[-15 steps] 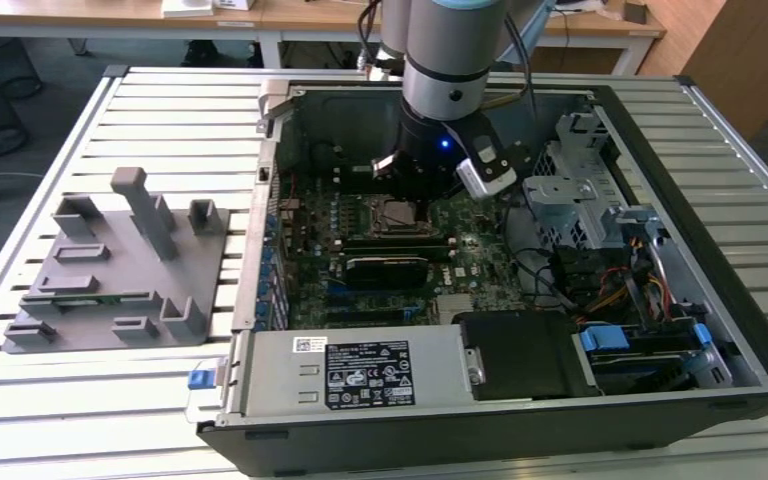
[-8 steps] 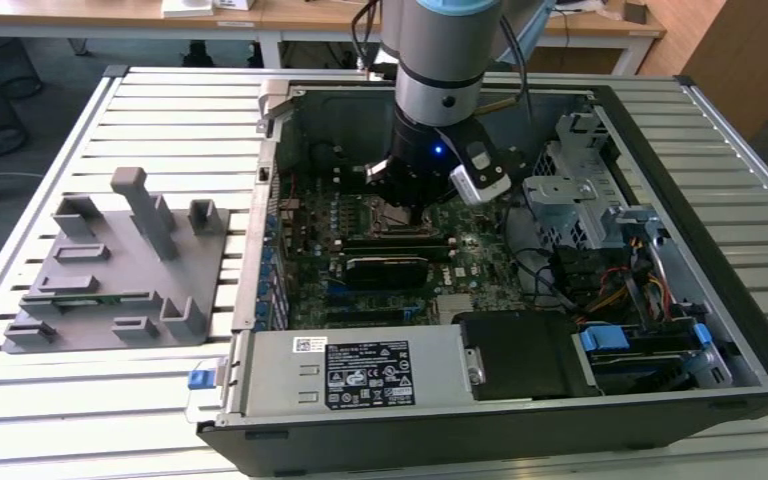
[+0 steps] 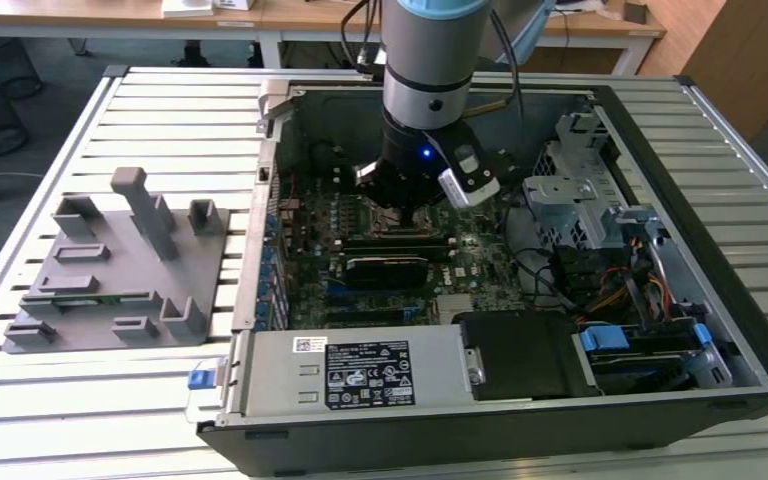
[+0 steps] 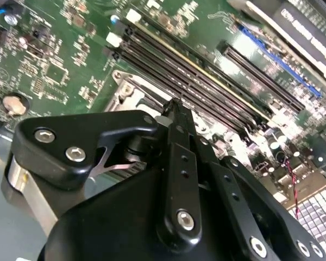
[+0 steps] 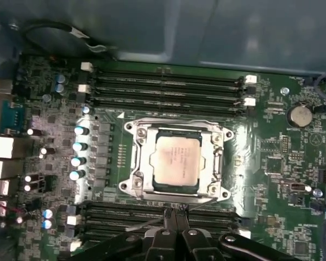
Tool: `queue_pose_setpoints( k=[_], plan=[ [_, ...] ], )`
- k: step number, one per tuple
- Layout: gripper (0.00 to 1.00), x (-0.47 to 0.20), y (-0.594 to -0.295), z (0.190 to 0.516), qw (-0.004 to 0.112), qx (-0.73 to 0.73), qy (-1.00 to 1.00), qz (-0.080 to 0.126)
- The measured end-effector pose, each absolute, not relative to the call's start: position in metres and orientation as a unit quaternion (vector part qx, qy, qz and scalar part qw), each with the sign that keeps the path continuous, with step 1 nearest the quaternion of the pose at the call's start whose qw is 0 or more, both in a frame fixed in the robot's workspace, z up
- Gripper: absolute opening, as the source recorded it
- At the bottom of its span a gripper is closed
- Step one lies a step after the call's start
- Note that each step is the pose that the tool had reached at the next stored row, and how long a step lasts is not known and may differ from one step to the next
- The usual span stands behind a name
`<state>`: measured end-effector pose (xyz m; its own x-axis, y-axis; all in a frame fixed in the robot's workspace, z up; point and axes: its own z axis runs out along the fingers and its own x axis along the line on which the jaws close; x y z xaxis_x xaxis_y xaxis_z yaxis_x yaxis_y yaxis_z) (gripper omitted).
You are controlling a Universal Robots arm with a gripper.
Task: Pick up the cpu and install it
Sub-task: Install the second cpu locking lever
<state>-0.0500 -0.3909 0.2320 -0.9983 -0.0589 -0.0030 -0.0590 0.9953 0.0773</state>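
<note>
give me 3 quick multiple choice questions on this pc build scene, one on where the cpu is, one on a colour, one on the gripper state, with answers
1. Where is the cpu?
A. on the grey fixture
B. in the socket frame on the motherboard
C. on the power supply

2. What colour is the motherboard?
A. green
B. red
C. white

3. How are the fingers of the gripper?
A. spread wide
B. clamped on a memory stick
C. closed together, empty

Answers:
1 B: in the first wrist view the silver chip lies inside the socket frame.
2 A: the board shows green in both wrist views.
3 C: the fingertips meet with nothing between them.
</note>
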Motion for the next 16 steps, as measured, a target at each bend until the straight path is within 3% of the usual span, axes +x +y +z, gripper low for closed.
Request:
queue_pose_setpoints(
  k=[16],
  plan=[
    [0.11, -0.060, -0.399, 0.219, 0.001, -0.030, 0.998, 0.061]
  ],
)
